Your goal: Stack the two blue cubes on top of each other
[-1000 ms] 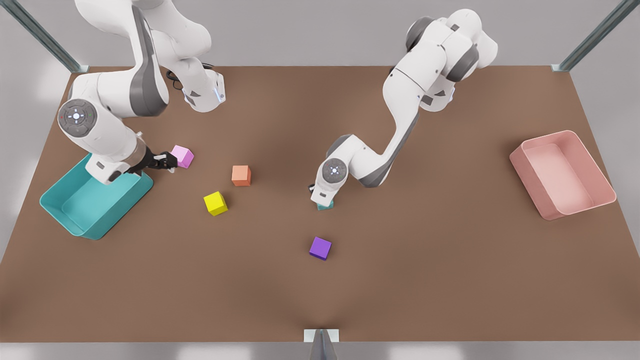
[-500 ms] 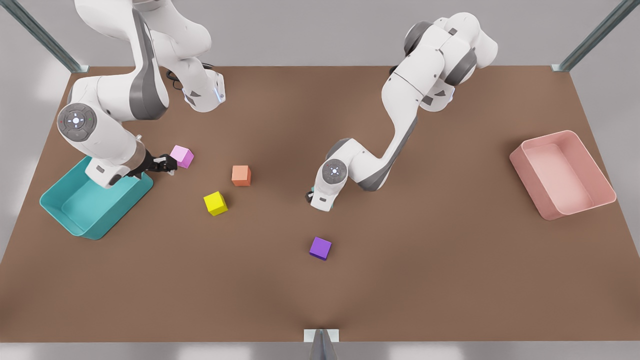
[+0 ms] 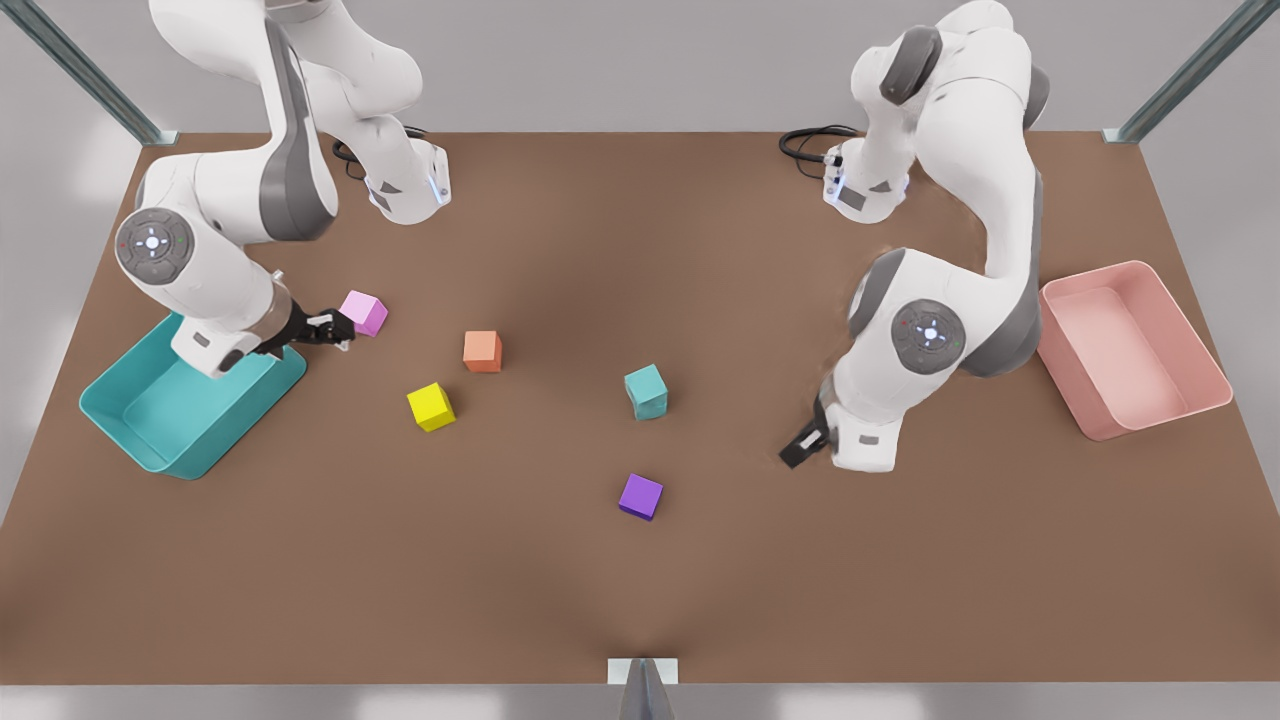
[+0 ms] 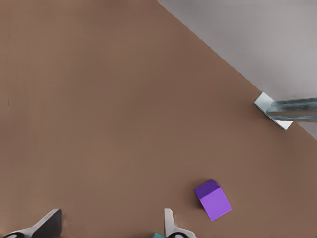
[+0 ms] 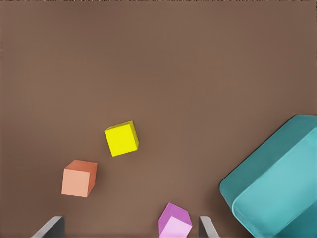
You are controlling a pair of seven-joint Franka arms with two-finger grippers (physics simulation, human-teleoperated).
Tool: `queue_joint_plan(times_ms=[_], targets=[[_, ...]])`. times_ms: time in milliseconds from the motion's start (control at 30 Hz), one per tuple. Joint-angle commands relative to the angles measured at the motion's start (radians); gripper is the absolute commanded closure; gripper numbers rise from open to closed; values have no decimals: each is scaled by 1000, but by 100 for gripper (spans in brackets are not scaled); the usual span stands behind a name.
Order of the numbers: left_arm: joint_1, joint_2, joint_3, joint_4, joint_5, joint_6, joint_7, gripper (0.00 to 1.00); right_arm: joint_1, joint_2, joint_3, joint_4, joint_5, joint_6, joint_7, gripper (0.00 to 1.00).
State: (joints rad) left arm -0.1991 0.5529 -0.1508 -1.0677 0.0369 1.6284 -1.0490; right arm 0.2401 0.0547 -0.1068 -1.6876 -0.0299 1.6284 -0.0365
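Left gripper has pulled away from the blue cubes, gaping wide; they're apparently standing stacked, upright. Right gripper is still waiting, spread around the pink cube.

Brown table: teal cube stack, purple cube, yellow cube, orange cube, pink cube by right gripper, teal bin, pink bin.

pink cube | orange cube | yellow cube | purple cube | teal bin front view's left | pink bin right
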Motion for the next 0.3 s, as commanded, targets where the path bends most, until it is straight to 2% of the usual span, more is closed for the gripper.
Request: queue_joint_plan(times_ms=[0,33,67,100,133,267], targets=[[162,-21,-51,-3,25,-346,682,0,2,-12,-1,-1,1,-19,3,0],[210,-88,-59,-120,-2,-325,815,0,2,-12,-1,-1,-1,-21,1,0],[216,-325,-58,-528,26,-57,848,0,-4,-30,-5,0,1,-36,7,0],[213,-340,-56,-503,2,-114,856,0,-8,-64,-39,0,2,-64,7,0],[224,-334,-53,-396,8,-313,857,0,-8,-84,-80,0,2,-70,10,0],[222,-334,-53,-379,3,-335,857,0,-8,-73,-109,0,-2,-68,9,0]])
